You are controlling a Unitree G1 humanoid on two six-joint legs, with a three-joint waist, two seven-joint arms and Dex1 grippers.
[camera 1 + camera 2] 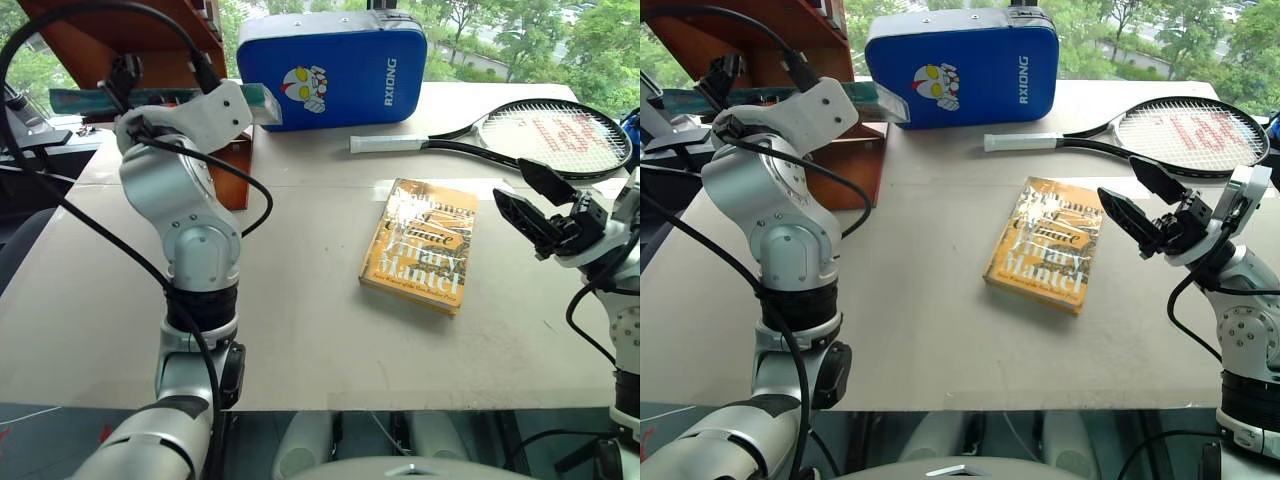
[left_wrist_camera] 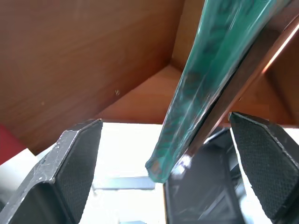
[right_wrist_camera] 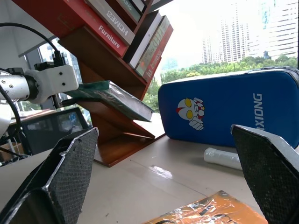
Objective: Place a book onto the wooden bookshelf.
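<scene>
The teal-green book [image 3: 112, 95] in shiny plastic lies on a slanted board of the reddish-brown wooden bookshelf [image 3: 117, 140] at the table's far left. In the left wrist view the book [image 2: 210, 60] runs between the wide-apart fingers of my left gripper [image 2: 164, 120]. The gripper is open, and neither pad touches the book. In the eye views the left wrist [image 1: 205, 115] covers the book's middle, and its teal end [image 1: 268, 100] sticks out past it. My right gripper [image 1: 510, 182] hovers open above the table's right side with nothing in it.
A yellow-orange book [image 1: 420, 245] lies flat mid-table, just left of the right gripper. A blue padded case [image 1: 335, 65] stands at the back beside the shelf. A tennis racket [image 1: 550, 135] lies at the back right. Several books [image 3: 140, 32] lean on the upper shelf.
</scene>
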